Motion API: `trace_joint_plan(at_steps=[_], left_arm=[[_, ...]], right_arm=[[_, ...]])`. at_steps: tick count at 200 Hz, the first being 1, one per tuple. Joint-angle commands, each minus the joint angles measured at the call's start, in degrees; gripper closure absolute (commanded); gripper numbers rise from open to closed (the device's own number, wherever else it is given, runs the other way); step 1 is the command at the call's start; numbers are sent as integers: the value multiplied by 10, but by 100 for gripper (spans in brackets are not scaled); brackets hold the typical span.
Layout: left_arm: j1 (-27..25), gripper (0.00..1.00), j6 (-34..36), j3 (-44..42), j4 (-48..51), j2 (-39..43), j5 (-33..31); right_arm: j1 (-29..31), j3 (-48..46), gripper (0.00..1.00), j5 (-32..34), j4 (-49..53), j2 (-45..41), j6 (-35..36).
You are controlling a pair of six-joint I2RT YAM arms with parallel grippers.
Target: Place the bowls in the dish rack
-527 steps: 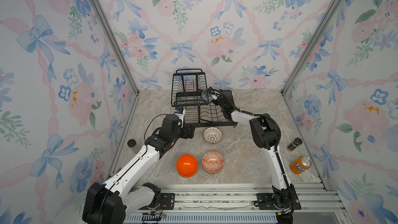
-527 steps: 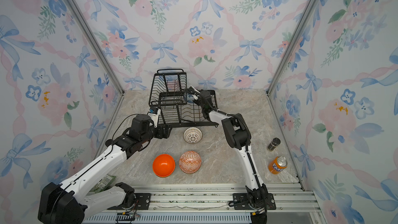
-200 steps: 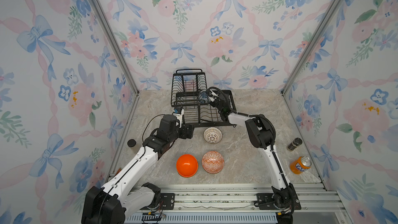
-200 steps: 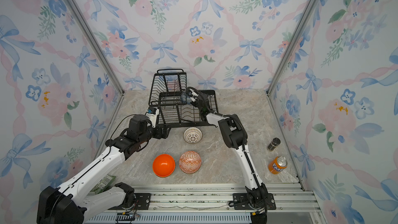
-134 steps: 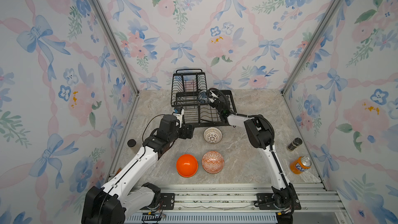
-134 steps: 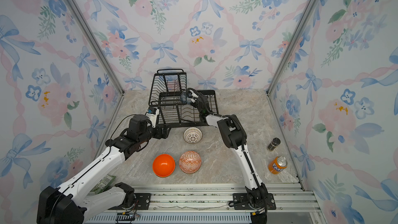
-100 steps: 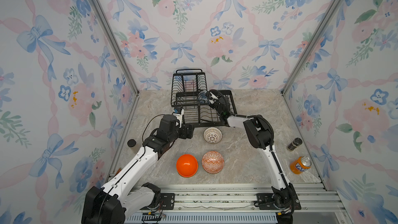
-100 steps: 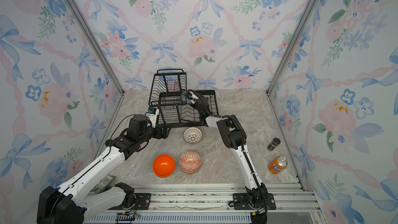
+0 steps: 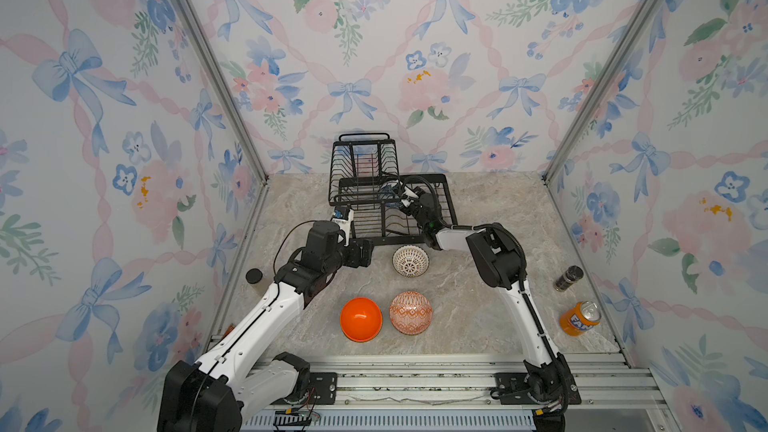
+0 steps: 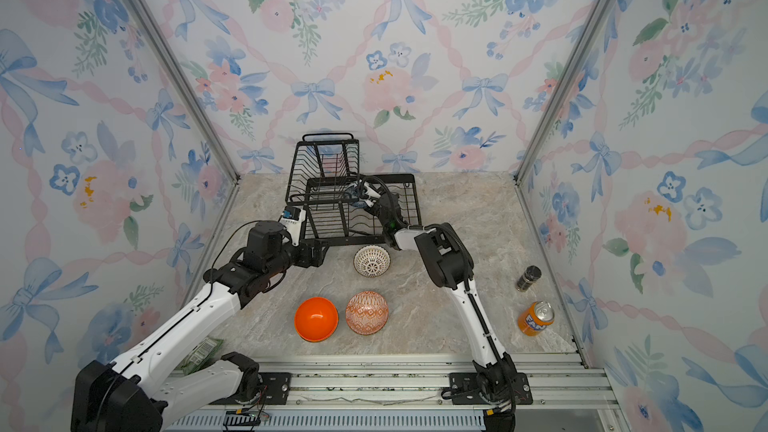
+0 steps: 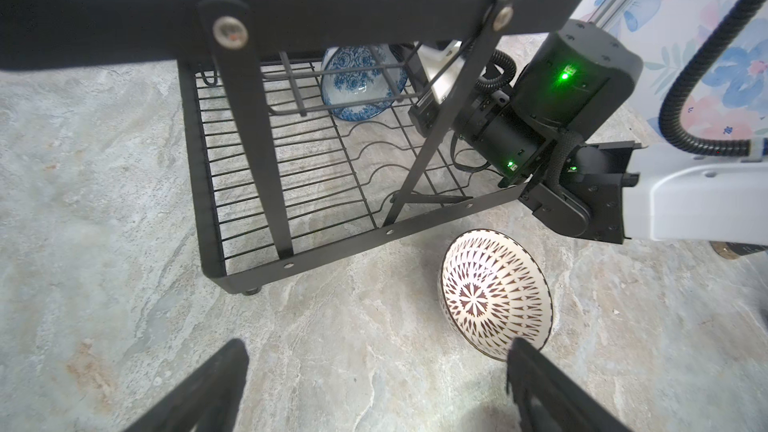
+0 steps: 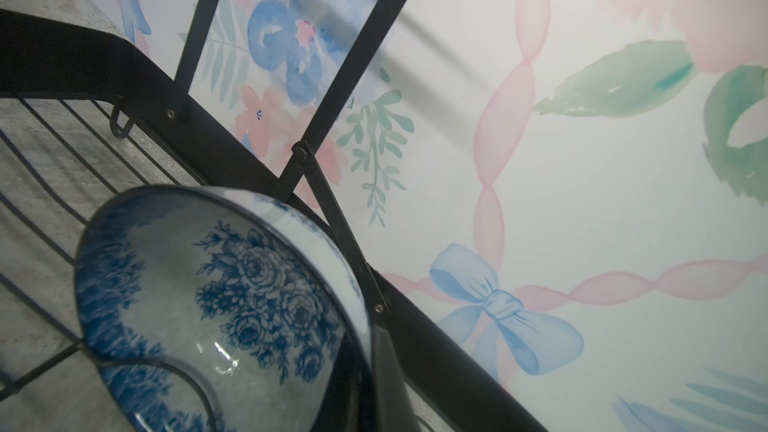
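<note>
The black wire dish rack stands at the back of the table. My right gripper reaches into its lower tray, shut on the rim of the blue-patterned bowl, which is tilted on its side over the tray wires. My left gripper hangs open and empty by the rack's front left corner. The white lattice bowl lies just right of it. The plain orange bowl and the orange-white geometric bowl sit nearer the front.
An orange soda can and a small dark jar stand by the right wall. A black round cap lies by the left wall, and a green packet lies at the front left. The rack's raised basket overhangs the tray's left half.
My right arm has shifted its elbow slightly left while holding the blue bowl inside the rack. My left arm and the other bowls have stayed where they were.
</note>
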State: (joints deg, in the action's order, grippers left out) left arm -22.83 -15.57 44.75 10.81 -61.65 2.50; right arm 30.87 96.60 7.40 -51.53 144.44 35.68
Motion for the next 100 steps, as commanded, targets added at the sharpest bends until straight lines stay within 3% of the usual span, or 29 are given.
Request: trace_joint_plan(at_steps=[1, 100], left_arm=[[4, 2, 9, -11, 3, 14, 9], [5, 2, -5, -21, 2, 22, -1]], right_arm=[[16, -18, 100, 5, 23, -7, 34], [21, -13, 100, 31, 65, -34, 21]])
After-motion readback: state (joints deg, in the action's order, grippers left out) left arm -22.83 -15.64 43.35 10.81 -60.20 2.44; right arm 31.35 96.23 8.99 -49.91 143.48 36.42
